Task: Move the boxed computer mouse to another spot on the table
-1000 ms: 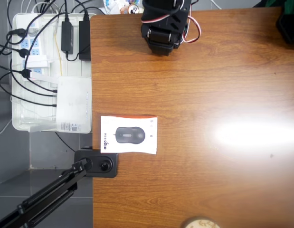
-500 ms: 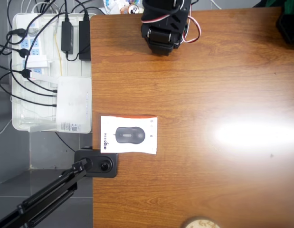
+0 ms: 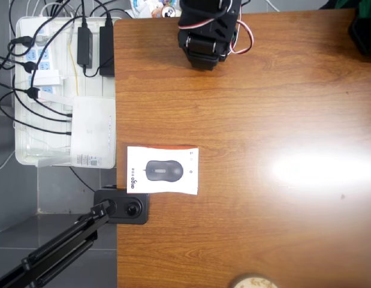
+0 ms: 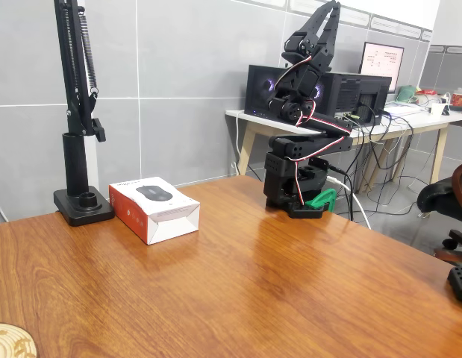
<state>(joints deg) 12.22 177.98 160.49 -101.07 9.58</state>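
Brown wood-grain table (image 3: 245, 120) fills most of the overhead view, glossy enough to carry a wide glare patch at the right. The mouse box (image 3: 162, 170) lies flat near the table's left edge in that view, its pictured mouse facing up and an orange-red strip along its top side; in the fixed view the box (image 4: 154, 207) sits at the far left of the table, orange-red side toward the camera.

Just beside the box, a black round clamp base (image 3: 122, 206) grips the table edge, and a black spring-arm stand (image 4: 75, 112) rises from it. Beyond the table edge, a white tray (image 3: 35, 153) holds power strips, a white router-like box (image 3: 93, 129) and black cables.

Well apart from the box, at the far edge of the table, the black robot arm (image 4: 301, 164) stands folded on its base. Its gripper (image 4: 331, 9) points up, high above the table, holding nothing; whether the jaws are parted cannot be told. Bare wood lies between arm and box.

A round pale wooden disc (image 3: 252, 281) peeks in at the near edge. Behind the arm stands a white desk (image 4: 365, 123) with monitors and cables.
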